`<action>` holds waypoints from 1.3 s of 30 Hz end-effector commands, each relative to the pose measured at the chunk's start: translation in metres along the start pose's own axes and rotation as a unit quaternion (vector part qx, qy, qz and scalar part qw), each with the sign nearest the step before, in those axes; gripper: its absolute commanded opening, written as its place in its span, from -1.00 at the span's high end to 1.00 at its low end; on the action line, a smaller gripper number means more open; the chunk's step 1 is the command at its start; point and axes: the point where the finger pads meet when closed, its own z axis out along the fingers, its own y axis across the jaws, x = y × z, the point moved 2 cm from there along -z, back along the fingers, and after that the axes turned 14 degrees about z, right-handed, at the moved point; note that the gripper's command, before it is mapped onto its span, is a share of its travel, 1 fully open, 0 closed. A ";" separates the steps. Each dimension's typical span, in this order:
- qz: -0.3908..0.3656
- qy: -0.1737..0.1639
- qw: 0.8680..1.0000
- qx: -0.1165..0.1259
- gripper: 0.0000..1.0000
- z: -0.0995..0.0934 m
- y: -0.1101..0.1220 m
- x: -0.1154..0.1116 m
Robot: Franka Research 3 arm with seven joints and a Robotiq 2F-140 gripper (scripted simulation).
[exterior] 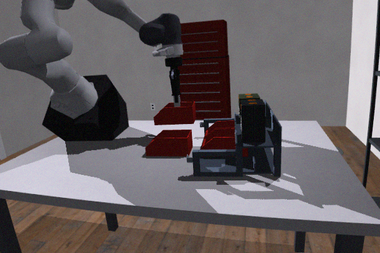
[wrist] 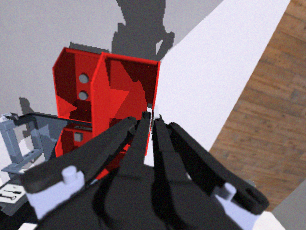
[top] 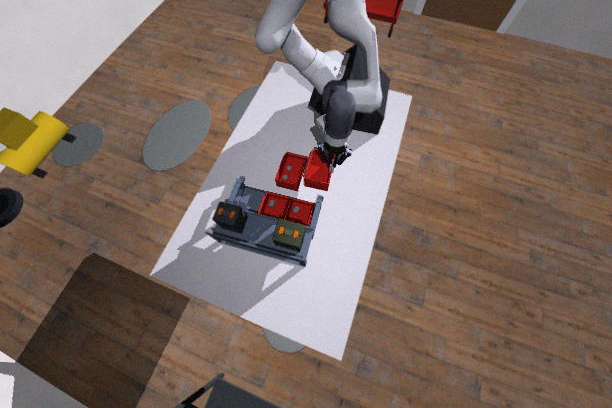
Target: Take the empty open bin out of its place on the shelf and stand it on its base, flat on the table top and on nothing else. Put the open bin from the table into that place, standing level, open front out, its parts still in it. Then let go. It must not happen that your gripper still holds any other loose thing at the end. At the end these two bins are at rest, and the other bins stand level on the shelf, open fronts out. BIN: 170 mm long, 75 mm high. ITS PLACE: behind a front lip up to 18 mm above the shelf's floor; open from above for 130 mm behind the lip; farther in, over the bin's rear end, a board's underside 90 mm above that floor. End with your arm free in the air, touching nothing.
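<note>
My gripper (top: 331,166) (exterior: 177,105) (wrist: 151,110) points down, shut on a side wall of the empty red open bin (top: 316,174) (exterior: 175,116) (wrist: 117,82). This bin hangs roughly level above the table, clear of it. The red bin with two round grey parts (top: 291,178) (exterior: 169,146) (wrist: 65,95) stands on the table beside and below the held bin. The grey-blue shelf (top: 318,208) (exterior: 196,164) (wrist: 10,137) holds two red bins, left one (top: 267,203) and right one (top: 306,215), each with a grey part. Left of them the row has no bin.
A black case (top: 235,223) (exterior: 253,126) and a green case (top: 290,240) (exterior: 245,95) with orange latches stand high on the shelf's rear part. The shelf's side posts rise at both ends. The robot's black base (top: 369,115) (exterior: 108,107) is at the opposite end of the table.
</note>
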 end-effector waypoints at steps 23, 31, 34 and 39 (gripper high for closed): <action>0.014 0.002 1.000 0.000 1.00 0.009 0.002 0.002; 0.014 0.002 1.000 0.000 1.00 0.023 0.003 0.003; 0.014 0.002 1.000 0.000 1.00 0.032 0.003 0.003; 0.014 0.002 1.000 0.000 1.00 0.047 0.003 0.003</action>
